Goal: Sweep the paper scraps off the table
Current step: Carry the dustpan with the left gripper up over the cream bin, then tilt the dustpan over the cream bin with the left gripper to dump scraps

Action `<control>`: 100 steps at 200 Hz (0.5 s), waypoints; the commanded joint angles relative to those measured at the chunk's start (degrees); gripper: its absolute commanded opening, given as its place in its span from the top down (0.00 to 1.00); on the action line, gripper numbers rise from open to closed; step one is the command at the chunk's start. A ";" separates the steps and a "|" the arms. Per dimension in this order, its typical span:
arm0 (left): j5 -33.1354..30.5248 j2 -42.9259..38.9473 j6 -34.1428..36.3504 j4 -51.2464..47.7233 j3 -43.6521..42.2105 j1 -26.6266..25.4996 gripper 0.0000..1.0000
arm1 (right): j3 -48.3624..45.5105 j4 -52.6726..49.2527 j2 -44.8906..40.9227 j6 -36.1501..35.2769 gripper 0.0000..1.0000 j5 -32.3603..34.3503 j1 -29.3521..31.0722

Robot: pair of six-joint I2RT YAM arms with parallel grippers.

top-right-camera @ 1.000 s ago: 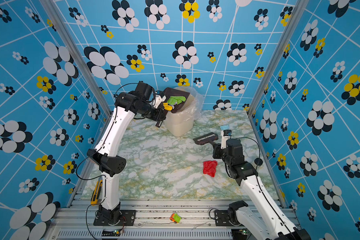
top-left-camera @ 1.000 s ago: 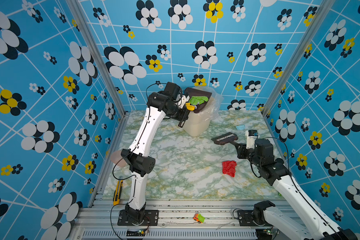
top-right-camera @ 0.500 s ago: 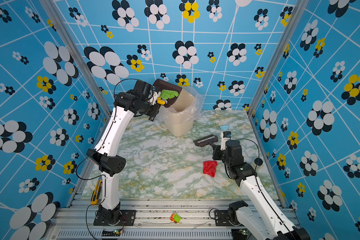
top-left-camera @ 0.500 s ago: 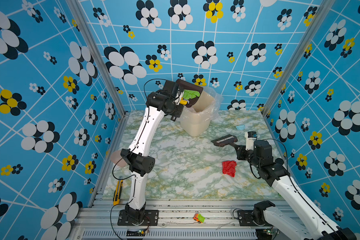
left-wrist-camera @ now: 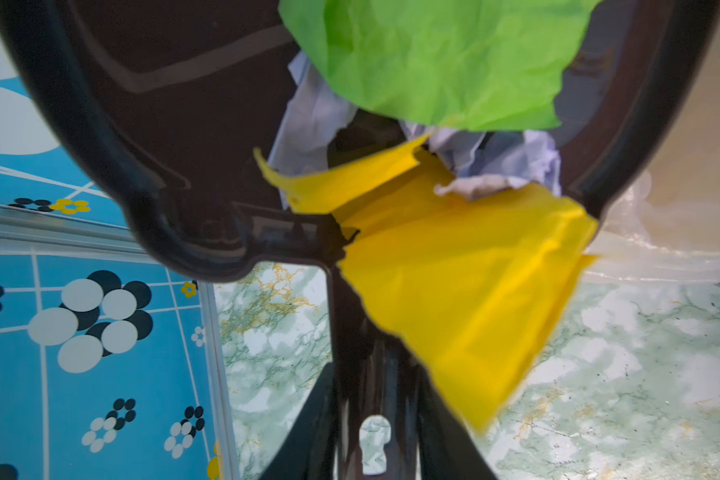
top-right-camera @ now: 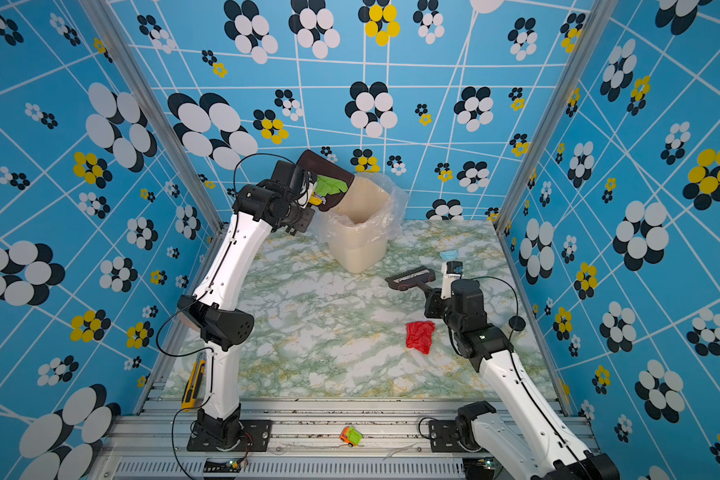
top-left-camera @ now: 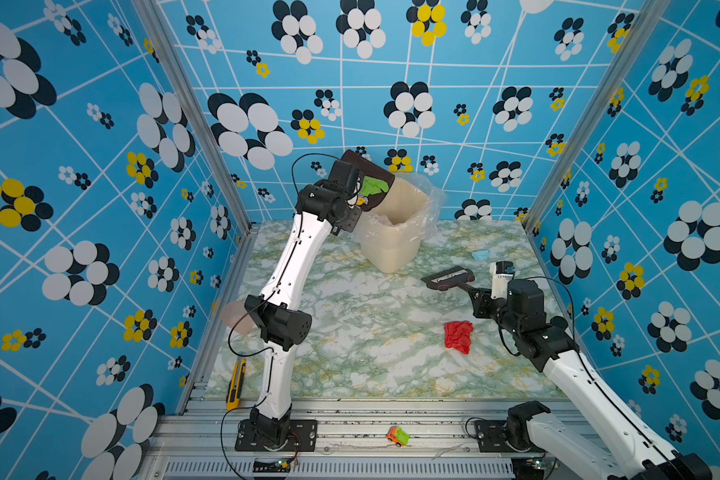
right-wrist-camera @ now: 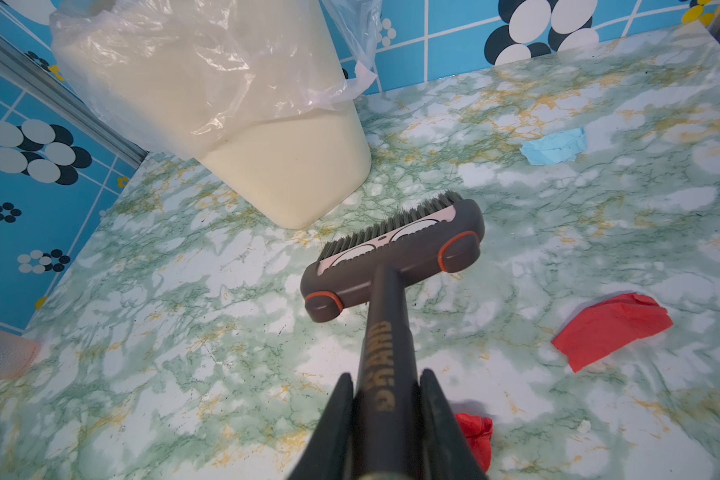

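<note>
Your left gripper (left-wrist-camera: 375, 424) clamps the dustpan (top-left-camera: 371, 174) of paper scraps (left-wrist-camera: 433, 62) tilted at the rim of the bin (top-left-camera: 395, 245), your right gripper (right-wrist-camera: 387, 415) clamps the brush (top-left-camera: 447, 277), and the red scrap (top-left-camera: 458, 336) and blue scrap (top-left-camera: 480, 254) lie unswept on the table (top-left-camera: 350, 332).

left wrist view: dustpan (left-wrist-camera: 163, 124) and green scrap (left-wrist-camera: 433, 62) run off the top edge, lavender scrap (left-wrist-camera: 312, 120) half hidden behind it. right wrist view: bin (right-wrist-camera: 225, 104) top cut off; right gripper (right-wrist-camera: 386, 376) hides part of a red scrap (right-wrist-camera: 476, 432).
</note>
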 commanded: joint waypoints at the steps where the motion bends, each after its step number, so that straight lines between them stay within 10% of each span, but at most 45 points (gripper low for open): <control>1: -4.21 1.41 3.33 2.33 1.76 -0.30 1.00 | -0.68 3.78 0.36 1.00 1.00 -1.44 -0.37; 100: -13.81 4.14 13.41 9.34 1.79 -2.81 1.00 | -1.41 4.83 0.47 1.47 1.00 -1.97 -0.37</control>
